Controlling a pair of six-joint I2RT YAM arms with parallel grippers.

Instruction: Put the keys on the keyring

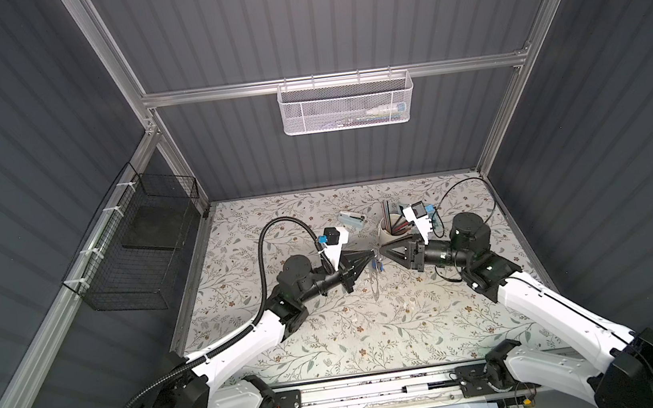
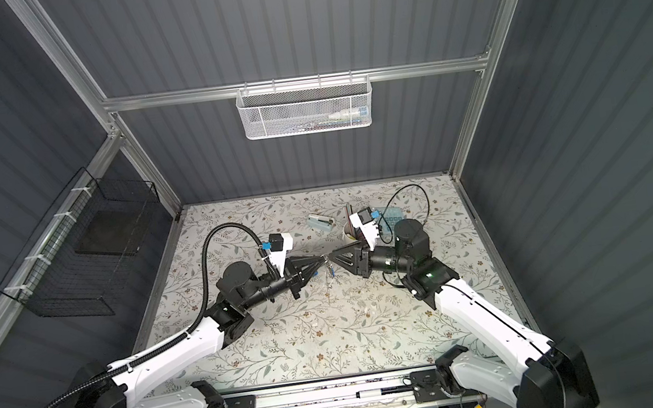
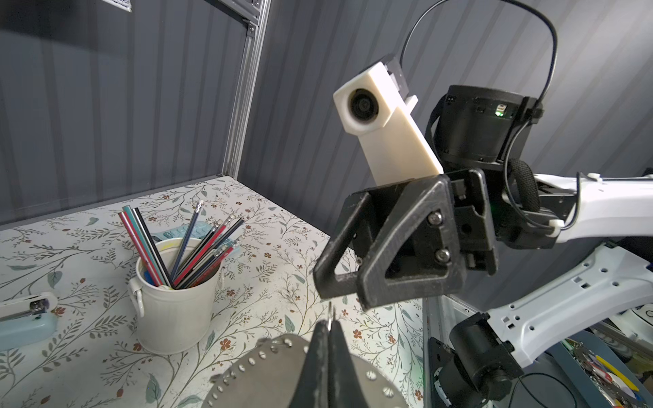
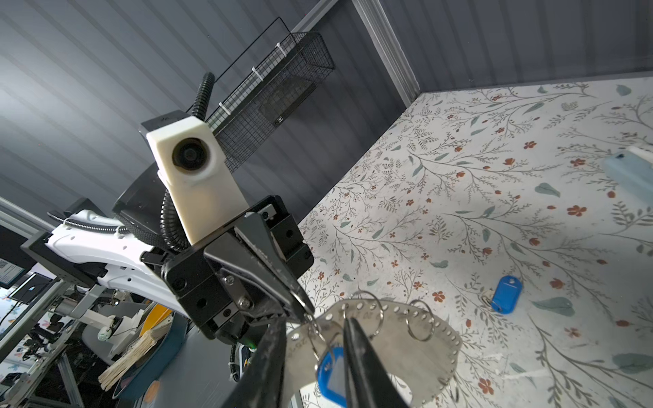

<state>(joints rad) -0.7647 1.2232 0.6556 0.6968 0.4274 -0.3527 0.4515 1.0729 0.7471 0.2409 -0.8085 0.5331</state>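
Note:
The keyring (image 4: 399, 349) is a flat grey plate with holes and small split rings along its rim. It hangs above the table, and my left gripper (image 3: 330, 325) is shut on its edge (image 3: 268, 374). My right gripper (image 4: 314, 319) faces it tip to tip, jaws apart around the rim, gripping nothing. One of the keys, with a blue tag (image 4: 330, 376), dangles from a split ring on the keyring between my right fingers. A second blue-tagged key (image 4: 506, 294) lies on the table beyond. In both top views the two grippers (image 1: 374, 253) (image 2: 332, 254) meet mid-table.
A white cup of pencils (image 3: 173, 311) stands just behind the grippers, with a pale blue stapler (image 1: 351, 219) to its left. A white mesh basket (image 1: 347, 104) hangs on the back rail. A black wire basket (image 1: 142, 251) is fixed to the left wall.

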